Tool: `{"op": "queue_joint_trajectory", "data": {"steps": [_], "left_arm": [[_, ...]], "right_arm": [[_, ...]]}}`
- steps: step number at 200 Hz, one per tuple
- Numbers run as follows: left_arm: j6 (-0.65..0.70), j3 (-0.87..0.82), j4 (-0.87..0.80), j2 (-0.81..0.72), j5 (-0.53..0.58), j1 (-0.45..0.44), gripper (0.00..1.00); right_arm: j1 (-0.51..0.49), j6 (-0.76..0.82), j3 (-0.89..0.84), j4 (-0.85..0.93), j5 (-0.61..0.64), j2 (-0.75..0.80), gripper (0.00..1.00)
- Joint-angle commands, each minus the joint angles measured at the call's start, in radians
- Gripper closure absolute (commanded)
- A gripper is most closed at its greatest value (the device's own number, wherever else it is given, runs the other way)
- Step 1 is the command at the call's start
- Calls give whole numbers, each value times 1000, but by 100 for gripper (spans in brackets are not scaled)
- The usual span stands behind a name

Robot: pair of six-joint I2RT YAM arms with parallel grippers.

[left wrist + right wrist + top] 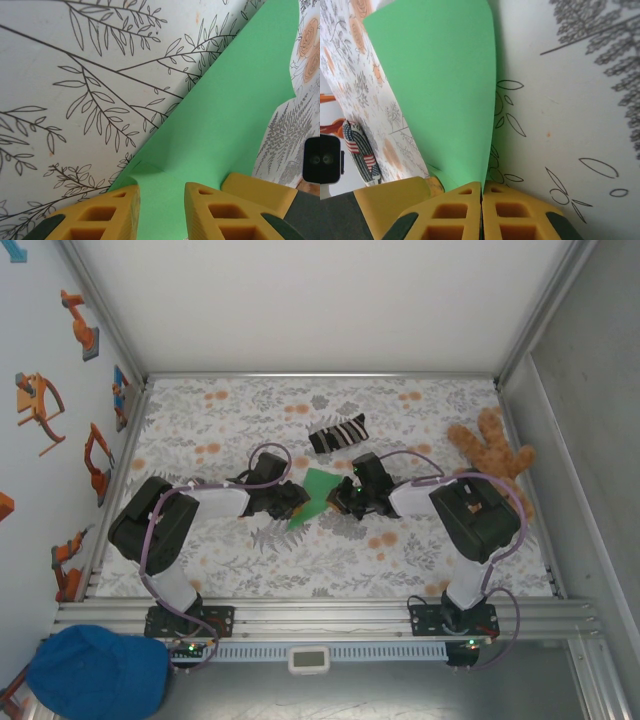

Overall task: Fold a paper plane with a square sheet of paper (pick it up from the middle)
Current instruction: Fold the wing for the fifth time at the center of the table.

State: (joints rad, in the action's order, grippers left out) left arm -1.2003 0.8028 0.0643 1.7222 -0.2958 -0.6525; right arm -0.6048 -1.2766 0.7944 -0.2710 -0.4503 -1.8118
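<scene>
Near the middle of the floral table, the left gripper is seen lowered against the left edge of the green sheet of paper. In the left wrist view its yellow fingers are held a little apart, with the sheet's edge lying in the gap between them. No firm hold can be made out there.

The sheet is found mid-table between the two grippers. It is folded to a pointed, roughly triangular outline, and one edge is lifted in a curve.

Just behind it, a black-and-white striped sock is laid on the table.

On the sheet's right, the right gripper is closed completely. In the right wrist view the paper's narrow end is pinched between its fingertips.

A brown teddy bear is set by the right wall.
</scene>
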Motion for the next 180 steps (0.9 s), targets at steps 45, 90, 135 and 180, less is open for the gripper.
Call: {"op": "queue_joint_trajectory", "data": {"steps": [45,90,135,180], "left_arm": [[222,60,-117,-105,40,-3,59],[602,122,-191,-153,132,-114,48],[841,102,-122,-131,169,-154,39],[1040,11,56,-117,176,-170,40]], "right_arm": [[9,-27,-11,18,79,89,100],[32,-50,-8,88,130,169,100],[67,-61,8,176,131,205,100],[89,-63,26,243,130,229,100]]}}
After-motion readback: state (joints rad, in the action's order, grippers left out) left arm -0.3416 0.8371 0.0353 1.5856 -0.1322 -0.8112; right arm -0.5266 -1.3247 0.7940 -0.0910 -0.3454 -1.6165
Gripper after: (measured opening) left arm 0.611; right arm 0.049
